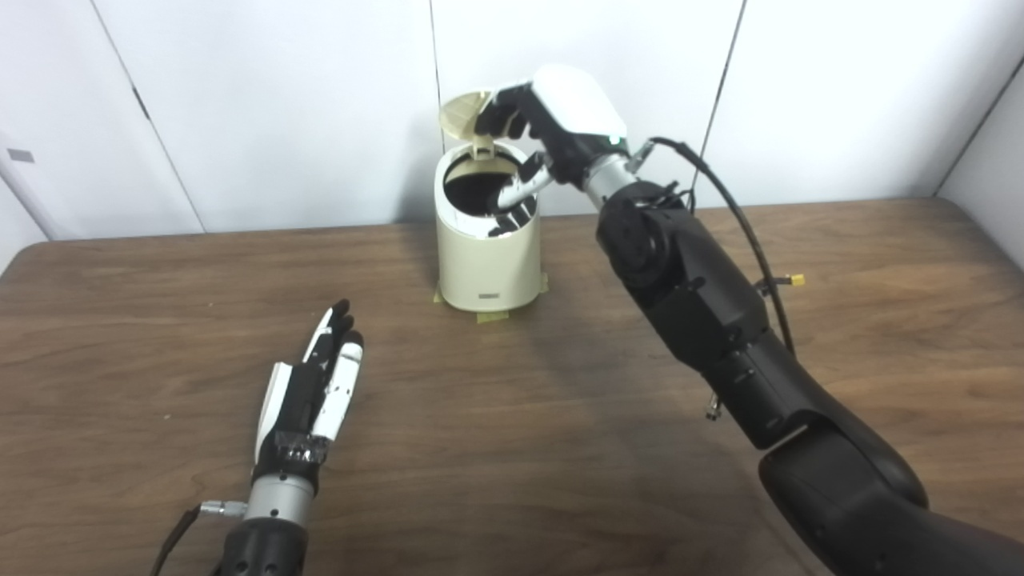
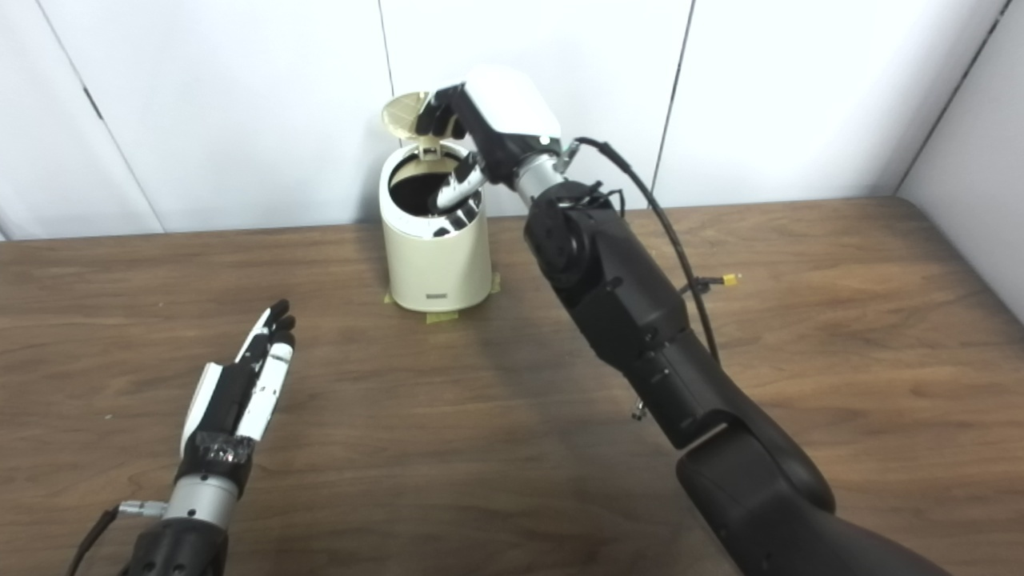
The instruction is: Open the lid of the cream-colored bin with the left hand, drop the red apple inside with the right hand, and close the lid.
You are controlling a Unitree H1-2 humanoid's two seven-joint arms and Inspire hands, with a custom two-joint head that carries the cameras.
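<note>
While the lid is standing raised on the cream-colored bin, the right hand is reaching over its mouth — grip unclear, no red apple showing — and the left hand is held above the table, open and empty; closing is remaining.

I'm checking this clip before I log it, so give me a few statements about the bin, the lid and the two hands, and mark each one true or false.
1. The lid of the bin stands open. True.
2. The right hand rests flat on the table. False: it is raised over the bin's opening, fingers pointing into it.
3. The left hand is holding the lid up. False: it is over the table, in front of the bin and apart from it, open and empty.
4. No apple can be seen on the table. True.
5. The bin lies tipped on its side. False: it stands upright near the wall.
</note>
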